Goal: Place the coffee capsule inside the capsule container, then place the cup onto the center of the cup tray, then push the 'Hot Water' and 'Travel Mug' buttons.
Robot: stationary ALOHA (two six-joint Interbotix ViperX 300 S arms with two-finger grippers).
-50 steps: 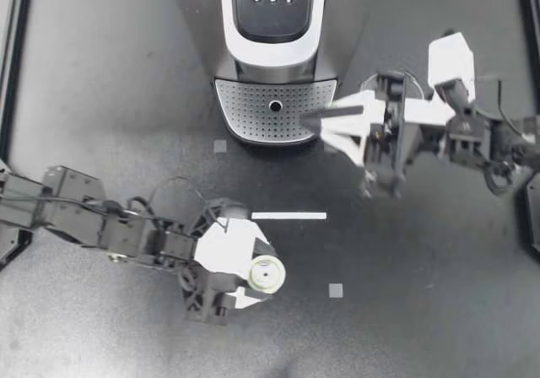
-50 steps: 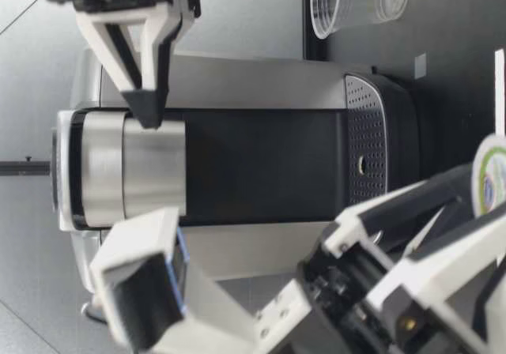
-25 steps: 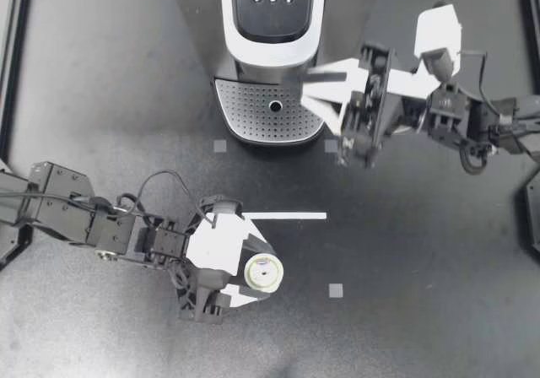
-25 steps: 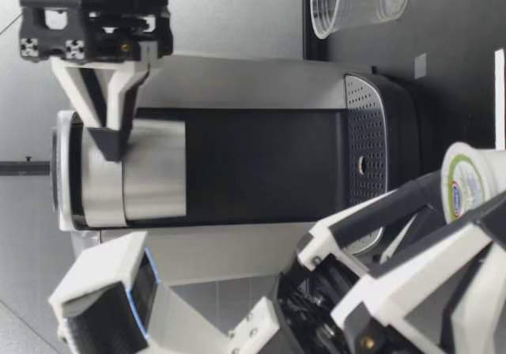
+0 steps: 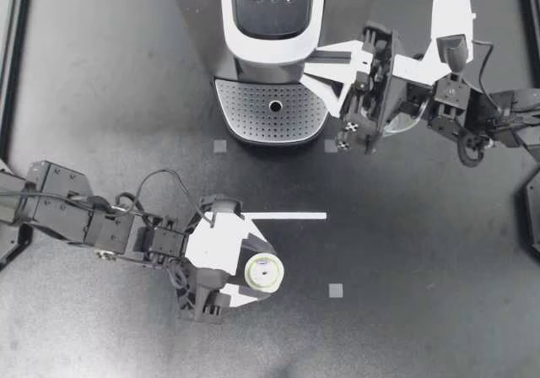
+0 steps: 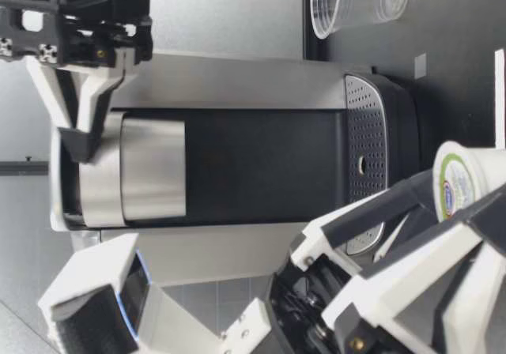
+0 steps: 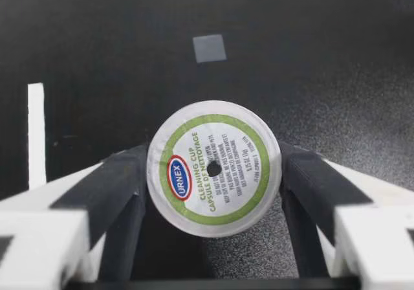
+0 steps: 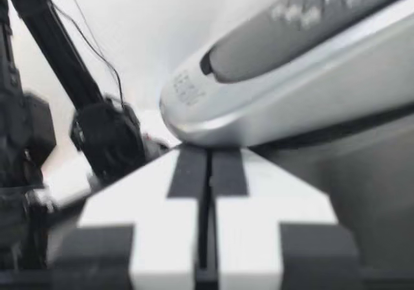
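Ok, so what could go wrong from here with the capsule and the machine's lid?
1. My right gripper is shut, with only its fingertips at the front edge of the coffee machine's lid. They could slip off if it tries to lift there.
2. My left gripper holds the coffee capsule only by its sides, so a bump against the machine might tilt or drop it.
3. The lid looks closed, so moving the capsule in early would probably collide.

The coffee capsule point(image 7: 214, 162) had a white lid ringed in green, with a red-and-blue oval. The coffee machine point(image 5: 274, 24) was silver and black, its cup tray point(image 5: 253, 112) dotted with fine holes. The black table point(image 5: 422, 251) bore a white strip point(image 5: 288, 216) and grey squares point(image 5: 336, 290).
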